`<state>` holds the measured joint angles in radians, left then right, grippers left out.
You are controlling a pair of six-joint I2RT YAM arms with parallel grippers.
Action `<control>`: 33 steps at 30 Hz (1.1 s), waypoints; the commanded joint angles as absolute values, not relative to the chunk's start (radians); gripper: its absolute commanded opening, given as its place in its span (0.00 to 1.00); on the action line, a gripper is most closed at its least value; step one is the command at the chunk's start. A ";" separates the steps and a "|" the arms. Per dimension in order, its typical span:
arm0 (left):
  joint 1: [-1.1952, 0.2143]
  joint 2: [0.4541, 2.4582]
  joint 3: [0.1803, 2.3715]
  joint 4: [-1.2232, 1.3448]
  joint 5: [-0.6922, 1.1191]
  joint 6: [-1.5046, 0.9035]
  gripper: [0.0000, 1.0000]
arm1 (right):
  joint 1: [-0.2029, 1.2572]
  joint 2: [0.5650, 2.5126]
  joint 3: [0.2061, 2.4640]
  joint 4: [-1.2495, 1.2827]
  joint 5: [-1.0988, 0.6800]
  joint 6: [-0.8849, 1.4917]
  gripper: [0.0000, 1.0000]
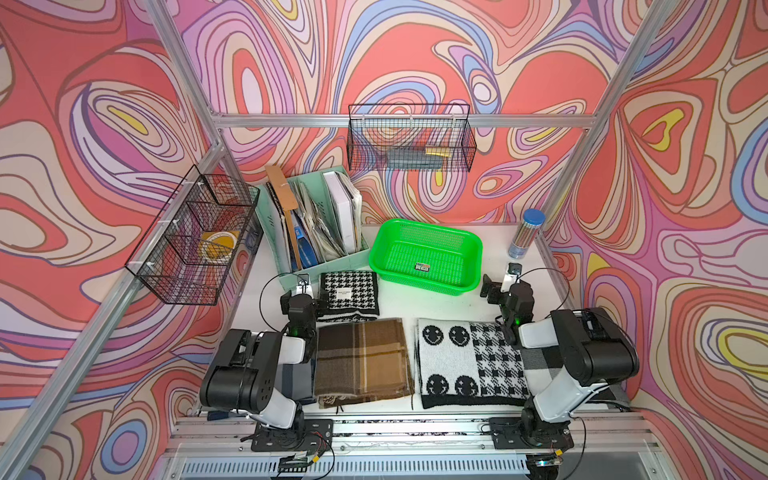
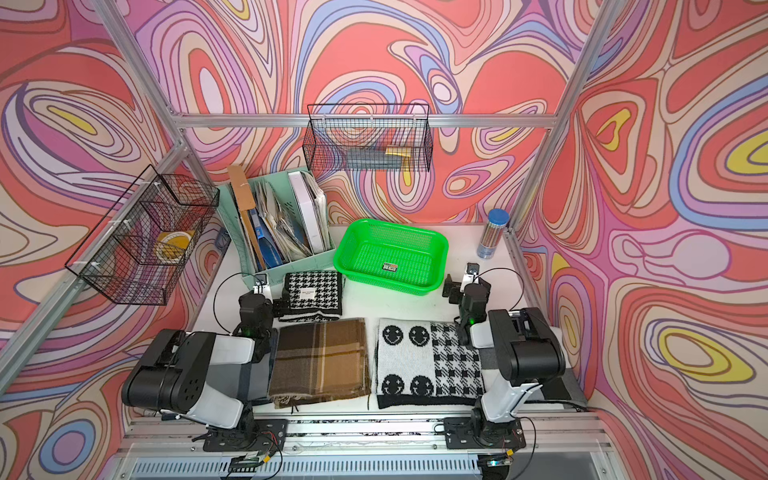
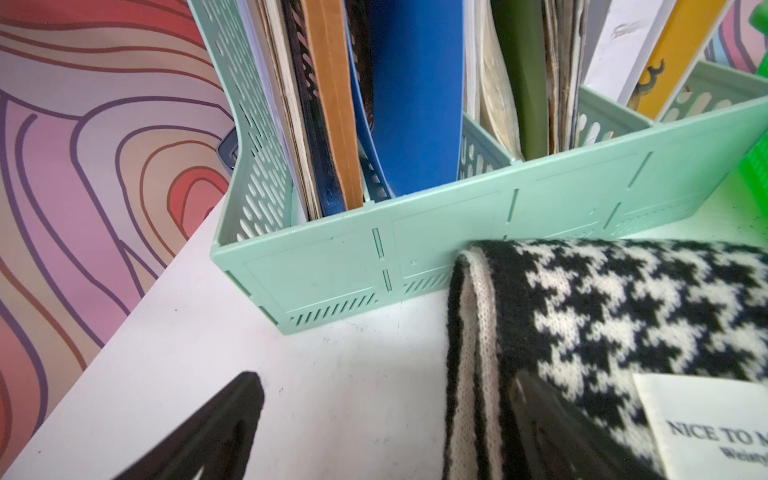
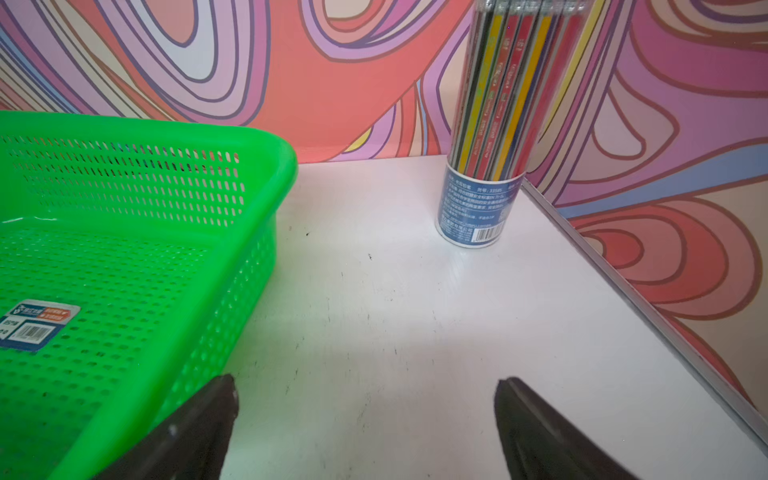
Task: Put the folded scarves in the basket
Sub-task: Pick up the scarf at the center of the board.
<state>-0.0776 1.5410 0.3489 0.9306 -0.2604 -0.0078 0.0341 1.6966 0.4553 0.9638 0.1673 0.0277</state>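
At the back of the white table [image 1: 399,307], the basket [image 1: 407,253] sits open side up. Its long axis runs left to right, with the right end swung slightly toward the arms. It's bright green plastic with perforated walls and floor, a rolled rim and one sticker [image 1: 422,267] inside.

Just beside its near-left corner lies the houndstooth scarf [image 1: 349,295], black and white, folded near-square (no clear long axis). Its rounded fold faces the left arm and a white label sits on top.

Count the cloth: three folded scarves in plain sight, that one plus the brown plaid scarf [image 1: 361,361] and the smiley scarf [image 1: 465,361]. There's also grey fabric [image 1: 540,365] half hidden under the right arm.

One green basket, and two in black: the side wire basket [image 1: 195,237] and the back wire basket [image 1: 409,139].

The left gripper [image 3: 386,386] is spread wide, one finger over the houndstooth's fold and the other over bare table, gripping nothing. The right gripper [image 4: 365,386] gapes too, empty, beside the basket's right end.
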 commanded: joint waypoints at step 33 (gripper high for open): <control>-0.137 1.232 0.282 0.854 -0.377 0.017 0.99 | 0.030 1.392 0.461 0.644 0.200 0.091 0.98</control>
